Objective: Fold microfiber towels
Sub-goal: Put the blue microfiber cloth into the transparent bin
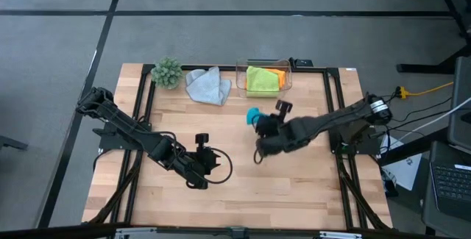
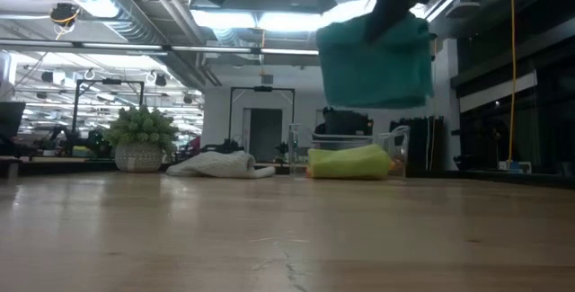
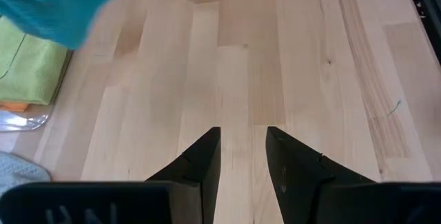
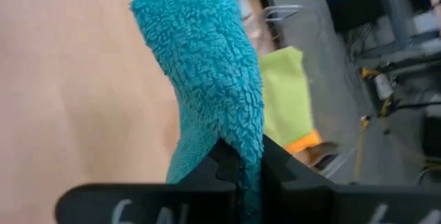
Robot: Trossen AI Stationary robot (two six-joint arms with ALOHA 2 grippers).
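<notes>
Starting on the left, our left gripper (image 1: pixel 208 159) sits well above the bare wood of the table (image 1: pixel 294 187), near the front-left middle, and in its wrist view the two fingers (image 3: pixel 200 162) stand a little apart with nothing between them, just planks showing through the gap. Up at the back edge we've got the little plant (image 1: pixel 167 72) at the far left, then the grey towel (image 1: pixel 207 85) lying crumpled just beside it, flat on the wood. Next along is the clear box (image 1: pixel 265 76) with the green towel (image 1: pixel 262 79) piled in it and the orange towel (image 1: pixel 277 72) poking out at its right side, under the green one as far as we can tell. In the low view the green one bulges above the box front. Moving right, the blue towel (image 1: pixel 253 115) is up in the air, pinched by our right gripper (image 4: pixel 238 165), whose jaws are clamped tight on one edge of it. From table height we see it hanging clear of the wood (image 2: pixel 375 62), in front of the box, flat rather than bunched. The right arm reaches in from the right edge toward the table middle.
</notes>
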